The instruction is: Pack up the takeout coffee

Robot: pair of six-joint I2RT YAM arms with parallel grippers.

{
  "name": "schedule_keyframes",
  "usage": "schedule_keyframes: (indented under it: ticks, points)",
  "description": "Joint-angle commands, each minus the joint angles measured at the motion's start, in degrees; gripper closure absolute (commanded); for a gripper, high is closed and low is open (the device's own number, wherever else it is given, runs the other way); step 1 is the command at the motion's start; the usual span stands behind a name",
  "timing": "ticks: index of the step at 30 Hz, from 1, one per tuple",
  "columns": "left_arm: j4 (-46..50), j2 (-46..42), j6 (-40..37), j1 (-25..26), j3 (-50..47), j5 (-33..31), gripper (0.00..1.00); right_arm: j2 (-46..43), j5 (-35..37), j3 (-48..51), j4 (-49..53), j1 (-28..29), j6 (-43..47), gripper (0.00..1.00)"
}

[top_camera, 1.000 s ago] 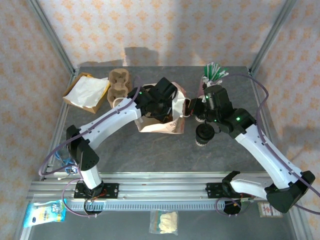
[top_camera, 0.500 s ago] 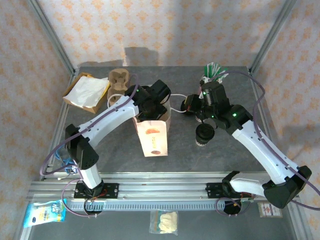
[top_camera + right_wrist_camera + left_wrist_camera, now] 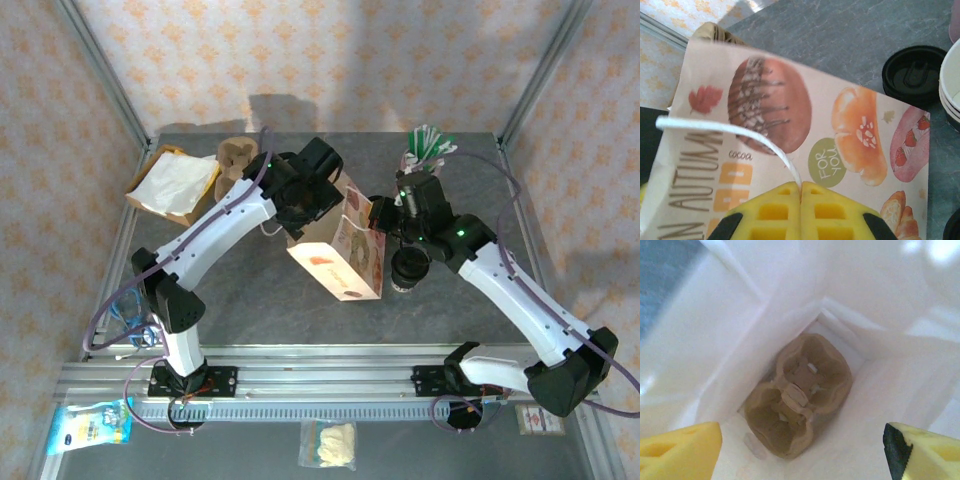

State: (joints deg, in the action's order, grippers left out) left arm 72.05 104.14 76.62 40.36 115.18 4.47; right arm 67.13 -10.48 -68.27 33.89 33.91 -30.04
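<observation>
The takeout coffee [image 3: 408, 268], a small cup under a black lid, stands on the table just right of the printed paper bag [image 3: 345, 255]. My left gripper [image 3: 316, 200] is open inside the bag's mouth. Its yellow fingers [image 3: 682, 450] stand wide apart above a brown cardboard cup carrier [image 3: 800, 390] on the bag's floor, holding nothing. My right gripper [image 3: 801, 186] is shut on the bag's white string handle [image 3: 730, 131] and, in the top view, the right gripper [image 3: 378, 213] sits at the bag's right upper edge, above and left of the coffee.
A loose black lid [image 3: 914, 75] and a stack of white cups [image 3: 951, 85] sit beside the bag. Another cardboard carrier [image 3: 238, 160] and an open box of white paper [image 3: 172, 185] lie back left. A cup of straws [image 3: 428, 145] stands back right.
The bag has swung from upright and facing front to tilted, its printed side turned right. My left gripper has moved back and opened wider inside it. The right gripper stays shut on the handle.
</observation>
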Motion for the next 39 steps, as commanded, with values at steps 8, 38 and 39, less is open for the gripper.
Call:
schedule_keyframes:
  ticks: [8,38,39]
  points:
    - [6.1,-0.5,-15.3,-2.6,5.8,-8.4,0.12,-1.1,2.7,-0.3,1.1,-0.2,-0.9,1.00]
    - [-1.5,-6.7,-37.1,-5.9,-5.1,-4.2,1.00,-2.8,0.4,-0.2,3.3,-0.2,-1.4,1.00]
    - [0.5,-7.0,-37.3,-5.9,-4.4,-5.4,1.00,-2.6,0.0,-0.4,3.3,-0.2,-1.6,1.00]
